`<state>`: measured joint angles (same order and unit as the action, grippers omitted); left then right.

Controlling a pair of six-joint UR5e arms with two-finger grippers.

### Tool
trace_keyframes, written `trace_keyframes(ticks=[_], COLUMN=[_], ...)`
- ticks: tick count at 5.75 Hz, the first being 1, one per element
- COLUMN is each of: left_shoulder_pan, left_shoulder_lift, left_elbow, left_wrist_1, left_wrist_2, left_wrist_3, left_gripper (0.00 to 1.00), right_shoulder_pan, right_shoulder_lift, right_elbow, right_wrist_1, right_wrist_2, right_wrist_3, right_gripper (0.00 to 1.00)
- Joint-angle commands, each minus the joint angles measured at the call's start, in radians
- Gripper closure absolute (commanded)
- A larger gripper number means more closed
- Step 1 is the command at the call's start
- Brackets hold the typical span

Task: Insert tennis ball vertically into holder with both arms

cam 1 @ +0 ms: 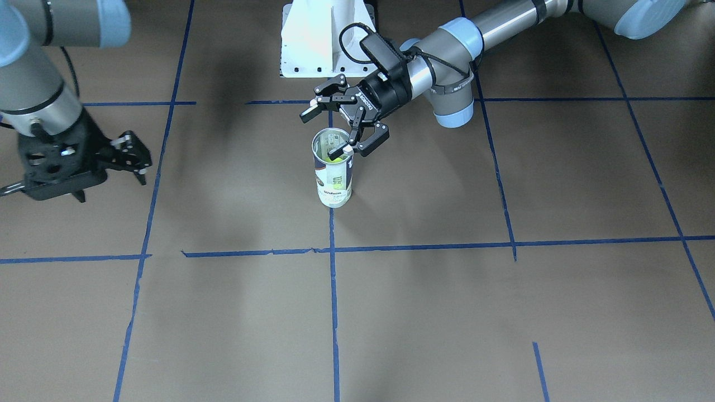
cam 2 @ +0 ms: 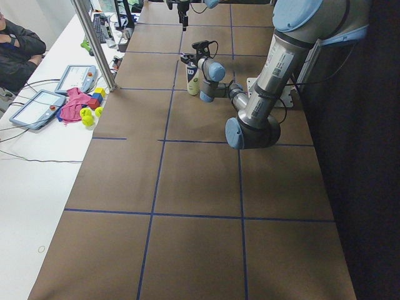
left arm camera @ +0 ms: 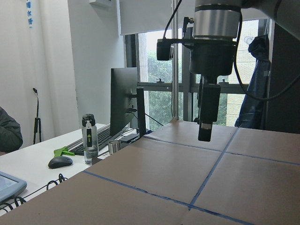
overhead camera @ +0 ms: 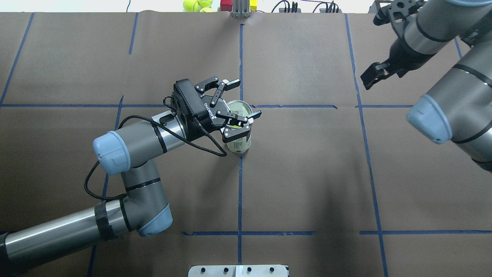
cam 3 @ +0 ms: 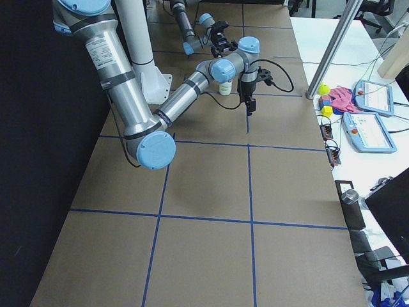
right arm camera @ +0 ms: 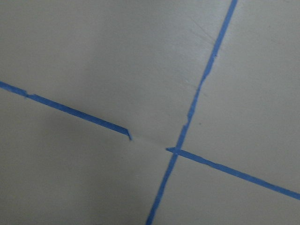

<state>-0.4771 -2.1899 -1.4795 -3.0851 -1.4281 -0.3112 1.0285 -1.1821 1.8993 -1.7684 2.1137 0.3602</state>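
Note:
The holder (cam 1: 333,177) stands upright near the table's middle on a blue tape line, and it also shows in the overhead view (overhead camera: 240,143). Something yellow-green, a tennis ball (cam 1: 335,160), shows inside it through the open mouth. My left gripper (cam 1: 324,134) is open and empty and hovers level at the holder's rim, with one finger across the mouth; the overhead view (overhead camera: 245,98) shows it too. My right gripper (overhead camera: 378,48) is open and empty. It hangs over the table far off to the side, pointing down, as the front-facing view (cam 1: 72,187) also shows.
The white pedestal base (cam 1: 324,39) stands behind the holder. Loose tennis balls (overhead camera: 196,4) and coloured blocks (overhead camera: 226,5) lie beyond the table's far edge. A side bench with tablets (cam 2: 37,106) and a seated person (cam 2: 15,50) is past the operators' side.

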Motion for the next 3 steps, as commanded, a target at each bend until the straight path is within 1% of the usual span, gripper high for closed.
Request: trace_keyframes(ticks=[1,2,3], left_shoulder_pan=[-0.046,-0.090,-0.124], left_shoulder_lift=[0.012,0.027,0.042], left_elbow=[-0.041,-0.051,-0.064], left_wrist_1=[0.132,0.217,0.326], left_wrist_2=[0.000,-0.002,-0.006], left_wrist_3=[-0.035,-0.052,-0.052], left_gripper=[0.04,0.01,0.01], right_shoulder_pan=[0.144,0.232,0.313], right_shoulder_lift=[-0.132,-0.201,-0.270], right_elbow=[-0.002,-0.002,-0.002], right_wrist_1=[0.006,0.006,0.006], right_wrist_2=[0.070,0.112,0.133], right_wrist_3=[-0.251,-0.397,-0.528], right_gripper=[0.01,0.01,0.01])
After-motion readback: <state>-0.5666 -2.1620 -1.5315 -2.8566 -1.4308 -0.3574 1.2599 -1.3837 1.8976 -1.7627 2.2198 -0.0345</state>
